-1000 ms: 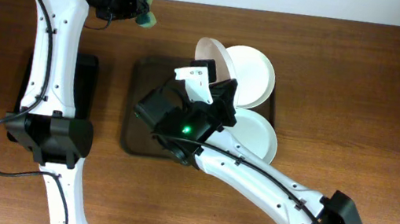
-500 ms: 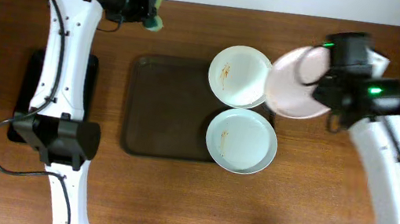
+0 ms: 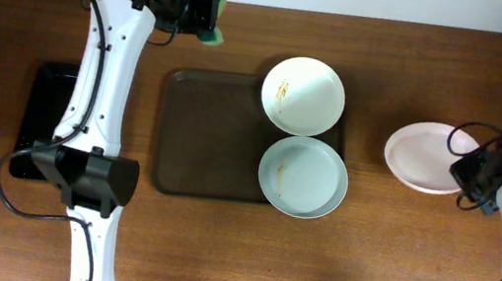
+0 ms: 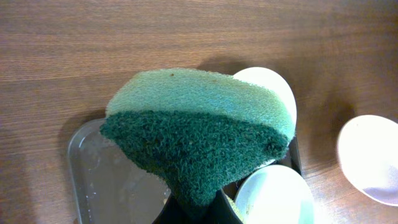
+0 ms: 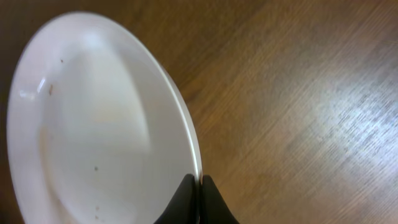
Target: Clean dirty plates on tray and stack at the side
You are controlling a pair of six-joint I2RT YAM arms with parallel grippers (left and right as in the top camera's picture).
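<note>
Presently: one plate [image 3: 420, 156] is being placed beside the tray [image 3: 202, 133].
Its rim is pinched by the closed right gripper [image 5: 198, 190], and a sponge [image 4: 199, 134] is clamped in the left gripper [image 4: 198, 211]. Release is judged due next. Two smeared plates [image 3: 304, 96] lie on the tray, awaiting wiping.

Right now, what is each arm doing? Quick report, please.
Left gripper shut on green sponge, up beyond the tray. Right gripper pinching a plate by its rim, right of the tray. Two smeared plates on tray's right edge. Nothing blocking them.
</note>
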